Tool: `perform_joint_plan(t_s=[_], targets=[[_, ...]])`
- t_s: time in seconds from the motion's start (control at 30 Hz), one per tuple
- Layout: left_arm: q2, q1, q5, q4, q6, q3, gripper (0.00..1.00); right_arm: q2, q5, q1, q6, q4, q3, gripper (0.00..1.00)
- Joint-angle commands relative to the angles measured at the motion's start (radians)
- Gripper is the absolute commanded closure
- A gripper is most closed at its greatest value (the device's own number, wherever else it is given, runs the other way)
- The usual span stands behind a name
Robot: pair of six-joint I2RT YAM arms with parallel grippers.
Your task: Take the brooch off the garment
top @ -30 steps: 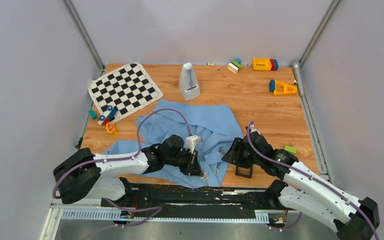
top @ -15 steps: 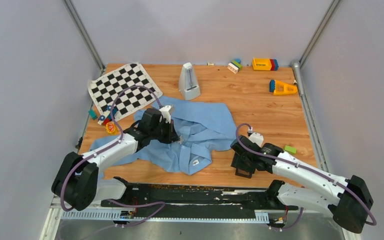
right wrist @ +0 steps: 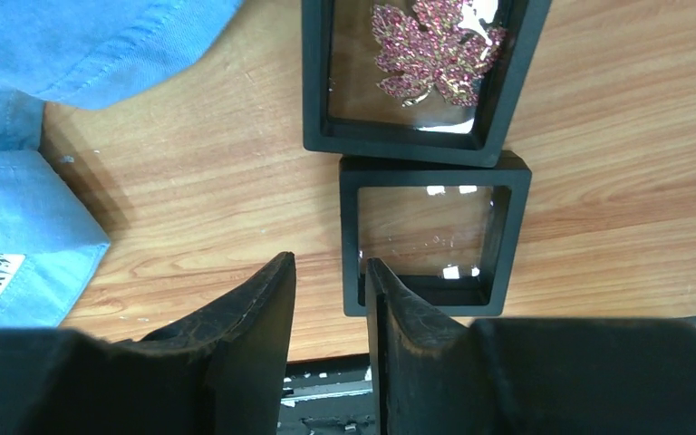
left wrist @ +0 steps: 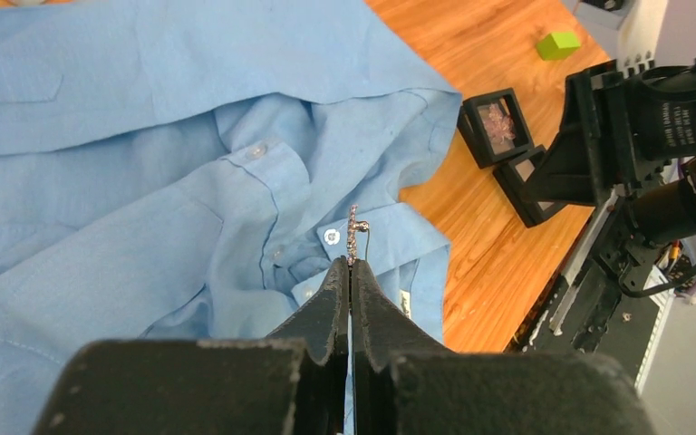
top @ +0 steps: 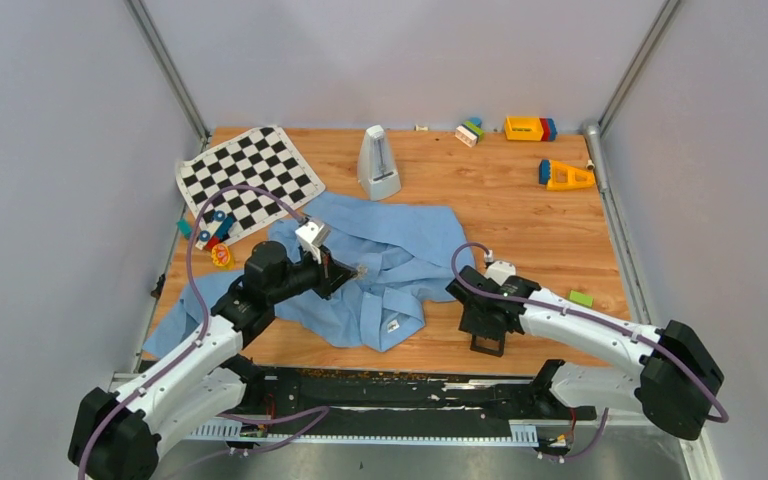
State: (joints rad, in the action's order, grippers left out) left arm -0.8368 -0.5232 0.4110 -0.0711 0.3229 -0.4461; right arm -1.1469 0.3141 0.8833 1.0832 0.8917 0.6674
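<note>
The garment (top: 400, 255) is a light blue button-up shirt, spread crumpled over the middle of the table. My left gripper (top: 345, 272) hovers over its middle, shut on the brooch (left wrist: 352, 236), a thin sparkly silver piece seen edge-on that sticks out past the fingertips (left wrist: 335, 281). Collar and buttons of the garment (left wrist: 145, 136) lie behind it; I cannot tell whether the pin touches the cloth. My right gripper (right wrist: 330, 263) is open low over the wood at the shirt's right edge. The left wall of an empty black frame (right wrist: 430, 237) shows in its gap, close against the right finger.
A second black frame (right wrist: 317, 100) joined to the empty one holds a red maple-leaf pin. A checkered mat (top: 250, 178) and small toys (top: 215, 240) lie at the left. A grey metronome (top: 378, 163) stands behind the shirt. Coloured blocks (top: 530, 128) sit far right, a green block (top: 581, 298) near right.
My left gripper has pulled back from the shirt's near edge to over its middle, and the shirt has shifted with it. The right gripper has moved lower and its jaws have narrowed.
</note>
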Motion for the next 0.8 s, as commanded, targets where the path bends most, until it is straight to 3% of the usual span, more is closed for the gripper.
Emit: perform_joint_plan(t_s=[0.0,0.77], targets=[[0.017,-0.003,0.018,-0.079,-0.028,0.011,1.00,-0.035,0.031,0.007,-0.011,-0.042,0.046,0.65],[-0.043,-0.003,0.054,-0.081,-0.031,-0.006,1.00,-0.044,0.039,0.007,-0.004,-0.049,-0.014,0.71]])
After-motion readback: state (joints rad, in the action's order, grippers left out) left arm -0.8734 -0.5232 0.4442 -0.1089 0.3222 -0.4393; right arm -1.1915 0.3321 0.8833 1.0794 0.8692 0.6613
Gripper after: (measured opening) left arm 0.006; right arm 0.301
